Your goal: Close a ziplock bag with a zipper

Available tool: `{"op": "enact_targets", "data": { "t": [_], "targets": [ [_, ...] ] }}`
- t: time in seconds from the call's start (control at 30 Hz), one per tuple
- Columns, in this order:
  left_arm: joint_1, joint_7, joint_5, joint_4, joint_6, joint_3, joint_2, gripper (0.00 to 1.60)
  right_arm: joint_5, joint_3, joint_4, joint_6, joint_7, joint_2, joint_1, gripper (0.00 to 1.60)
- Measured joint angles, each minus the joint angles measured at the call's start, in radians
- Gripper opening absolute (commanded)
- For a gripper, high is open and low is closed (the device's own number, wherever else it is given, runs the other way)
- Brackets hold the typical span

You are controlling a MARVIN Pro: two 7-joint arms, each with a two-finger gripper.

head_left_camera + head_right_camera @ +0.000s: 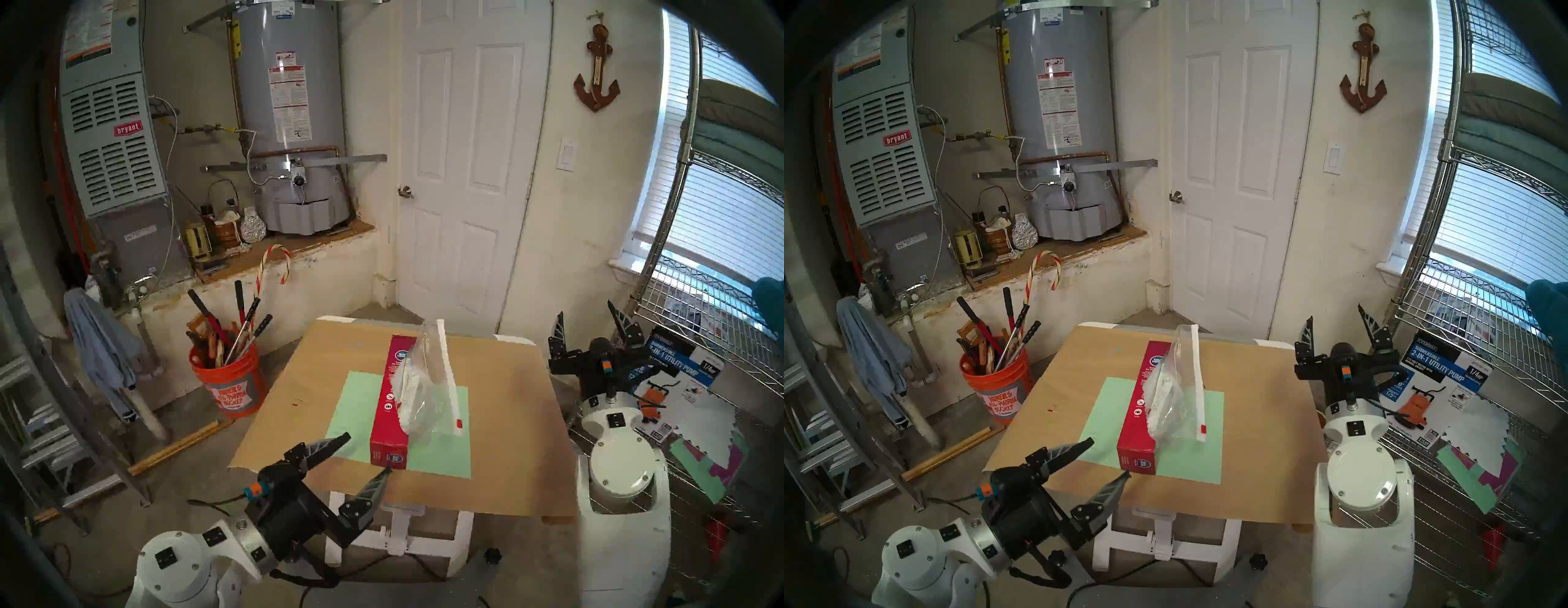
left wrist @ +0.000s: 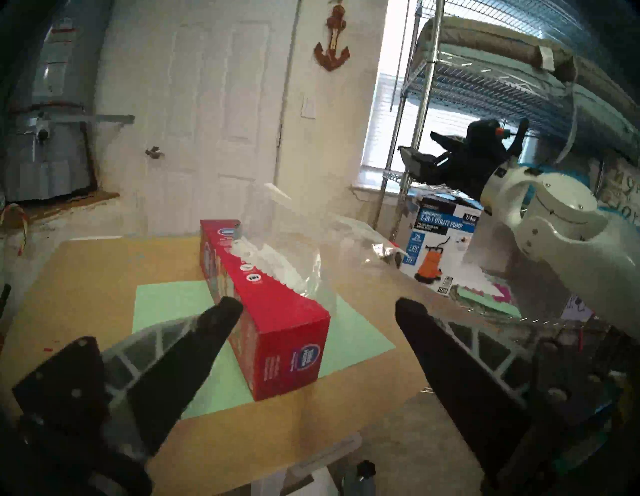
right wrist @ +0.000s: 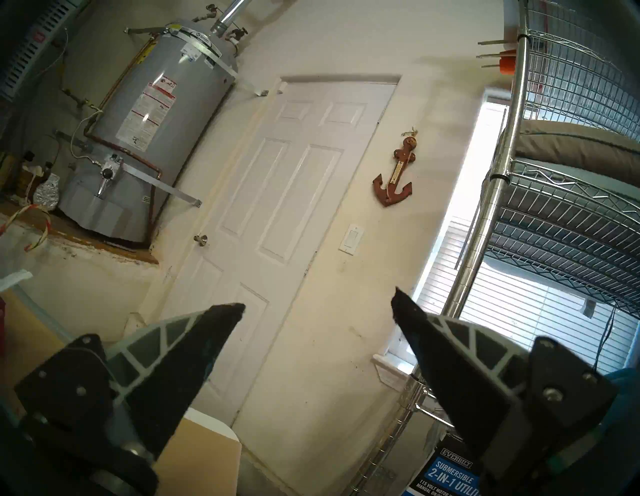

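At the table's (image 1: 500, 467) near edge we see the left gripper (image 1: 368, 453) with fingers spread wide and empty, just short of a long red box (image 1: 388, 407). Against that box leans the ziplock bag (image 1: 418, 399), on a green sheet (image 1: 356, 407), its white zipper (image 1: 449, 373) running away from us, red slider (image 1: 459, 423) at the near end. Farther right, off the table, the right gripper (image 1: 587, 320) points up, fingers apart, holding nothing.

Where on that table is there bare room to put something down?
Bare brown table runs right of the green mat, and another strip lies left of it. The far edge behind the red box is free. The mat's middle is crowded: the ziplock bag leans on the box.
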Motion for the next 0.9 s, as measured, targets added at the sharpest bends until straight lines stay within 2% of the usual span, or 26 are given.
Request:
{"op": "enact_targets", "data": {
  "t": [0.13,0.3,0.9],
  "targets": [
    [-0.039,0.054,0.049,0.044,-0.003,0.045,-0.007,1.6,0.0,0.0,0.0,0.0,0.0,0.0,0.0,1.6],
    [-0.092,0.084,0.063,0.085,0.002,0.081,-0.007,1.6,0.0,0.0,0.0,0.0,0.0,0.0,0.0,1.6],
    [-0.282,0.16,0.107,0.223,0.085,0.15,0.01,1.6,0.0,0.0,0.0,0.0,-0.001,0.001,0.0,1.6]
  ]
}}
